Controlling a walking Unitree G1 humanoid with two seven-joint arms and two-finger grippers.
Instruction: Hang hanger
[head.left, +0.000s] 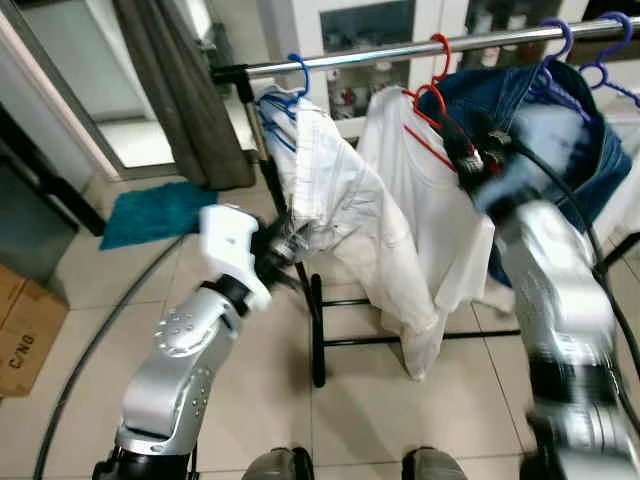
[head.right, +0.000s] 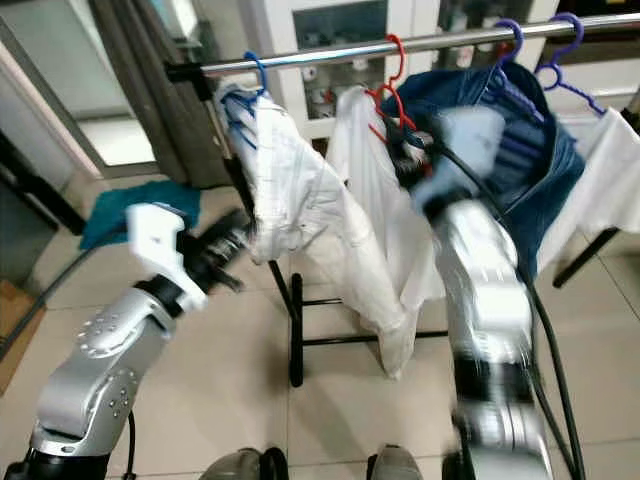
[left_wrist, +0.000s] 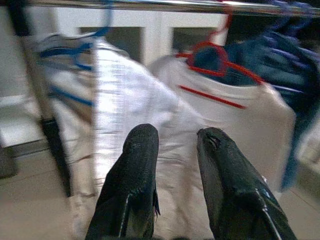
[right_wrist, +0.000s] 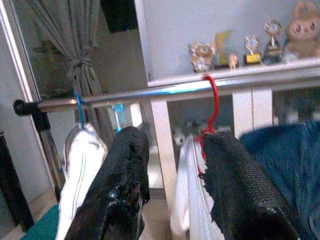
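A silver rail (head.left: 400, 52) runs across the top of the clothes rack. A red hanger (head.left: 438, 62) hooks over the rail and carries a white shirt (head.left: 430, 220). In the right wrist view its hook (right_wrist: 213, 100) sits on the rail (right_wrist: 150, 94). My right gripper (head.left: 468, 150) is raised and blurred at that hanger, open (right_wrist: 172, 140) with the hanger's neck between its fingers. A blue hanger (head.left: 297, 78) holds a white striped garment (head.left: 330, 200). My left gripper (head.left: 283, 250) hovers low beside that garment, open (left_wrist: 177, 137) and empty.
Purple hangers (head.left: 560, 45) with blue jeans (head.left: 560, 130) hang at the rail's right end. The rack's black post and foot (head.left: 318, 340) stand on the tiled floor. A teal mat (head.left: 150, 212), a grey curtain (head.left: 170, 90) and a cardboard box (head.left: 20, 335) lie to the left.
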